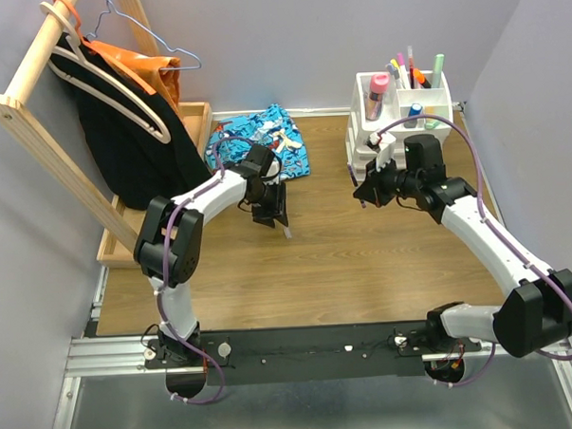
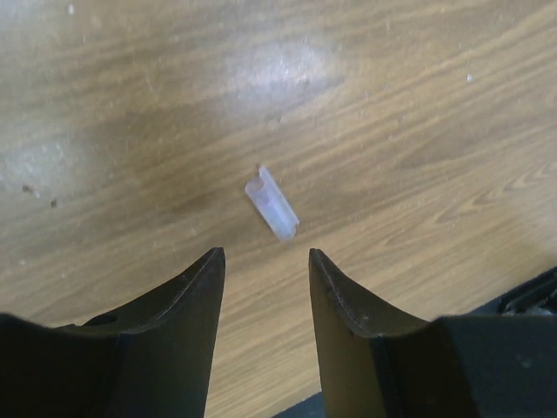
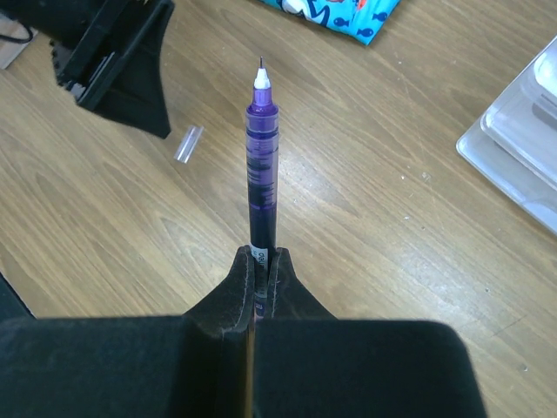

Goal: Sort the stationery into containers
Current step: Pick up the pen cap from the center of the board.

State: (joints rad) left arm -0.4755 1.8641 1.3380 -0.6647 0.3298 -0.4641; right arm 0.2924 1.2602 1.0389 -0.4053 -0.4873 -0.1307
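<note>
Purple and translucent, the slim plastic fineliner pen (image 3: 261, 165) is clamped around its middle in the right gripper (image 3: 261, 259). The fingers are pressed together on the barrel, and the bare needle tip points out over the wooden table (image 3: 392, 226). The pen looks light and stiff. Its smooth barrel could slide or pivot in so narrow a pinch, and the fine tip is the fragile part, best kept off hard surfaces.

A small clear plastic cap (image 2: 271, 203), probably belonging to the pen, lies flat on the table just ahead of the left gripper (image 2: 265, 257). That gripper's fingers stand apart with nothing between them. The cap is tiny, likely almost weightless and slick. A hold across its short width, fingers brought down on either side, seems safest, since a nudge at one end would probably send it skittering.

The white plastic desk organiser (image 1: 424, 109), with pens and markers standing upright in its top compartments, sits at the far right, just beyond the right gripper. A blue patterned cloth (image 1: 264, 144) lies just behind the left gripper. A wooden clothes rack (image 1: 34, 102) with a black garment (image 1: 122, 146) stands at the far left, well apart. Nothing lies between the cap and the left fingers. The two grippers are near each other at mid-table, and that closeness looks like the main obstacle.
</note>
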